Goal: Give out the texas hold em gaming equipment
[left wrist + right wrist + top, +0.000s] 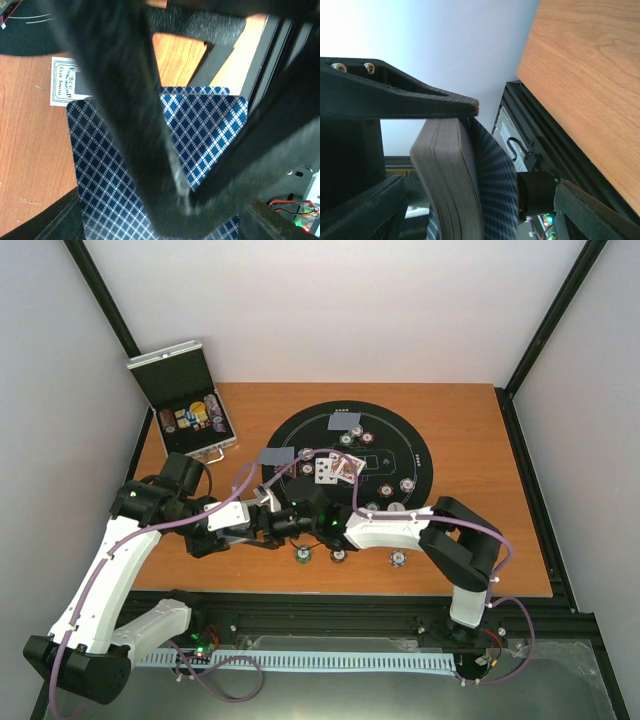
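A: Where is the thing right now?

B: The small thick deck of playing cards (100,165), with blue-and-white diamond backs, hangs in the air just off the eight o'clock rim of the round black felt mat (420,455). It is near the front edge of the orange wooden table (480,540). The left claw (182,200) is clamped wide across it.

A: And the other claw?

B: The right claw (440,150) stands wide and straddles the deck edge-on, with one fingertip (470,106) at the top corner. I cannot tell whether the lower finger touches.

A: How does the deck look?

B: Mostly squared. The top card or two sit skewed off the stack, and the outermost one bows away from it.

A: So what goes wrong from here?

B: I judge two cards could come away together, since more than one looks loose. A hard tug might also drag the stack out of the left claw, and it would spill toward the black frame rails (535,135) at six o'clock.

A: Anything else?

B: The purple cable (300,453) drapes over the face-up cards (325,472) at the mat's centre. A swing could sweep them, or the round poker chips (385,490) beside them.
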You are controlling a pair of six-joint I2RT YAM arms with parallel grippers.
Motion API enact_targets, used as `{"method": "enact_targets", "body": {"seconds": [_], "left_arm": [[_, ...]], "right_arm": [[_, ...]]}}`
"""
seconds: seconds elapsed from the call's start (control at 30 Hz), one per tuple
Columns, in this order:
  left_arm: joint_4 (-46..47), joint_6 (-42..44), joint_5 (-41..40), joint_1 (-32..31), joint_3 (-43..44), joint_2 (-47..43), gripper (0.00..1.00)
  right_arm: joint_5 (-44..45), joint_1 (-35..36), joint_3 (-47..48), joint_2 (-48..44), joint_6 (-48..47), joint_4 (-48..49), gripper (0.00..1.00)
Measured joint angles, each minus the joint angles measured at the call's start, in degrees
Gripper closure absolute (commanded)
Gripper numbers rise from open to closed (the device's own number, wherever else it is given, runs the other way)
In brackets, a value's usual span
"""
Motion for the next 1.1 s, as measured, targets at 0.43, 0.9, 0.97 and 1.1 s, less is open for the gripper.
{"method": "enact_targets", "body": {"seconds": [0.43,0.9,0.97,1.1], "left_arm": [[-0.13,0.02,-0.31,0.00,-0.02,-0.37,0.99],[-0.22,0.04,0.17,-0.04,-0.02,-0.24,0.99],[-0.24,0.04,0.15,-0.04,-0.02,-0.24,0.99],[-0.22,0.04,0.15,-0.04,-0.02,-0.39,0.99]], "right_arm": [[-2.14,0.55,3.30,7.04,5.01,6.29,0.35],[-2.71,-1.57,-1.49,3.96,4.15,8.79,0.38],[-2.67,-1.66,-1.49,3.34,3.54,7.67,0.36],[-2.60,-1.90,-1.46,1.70,1.73,4.04,0.32]]}}
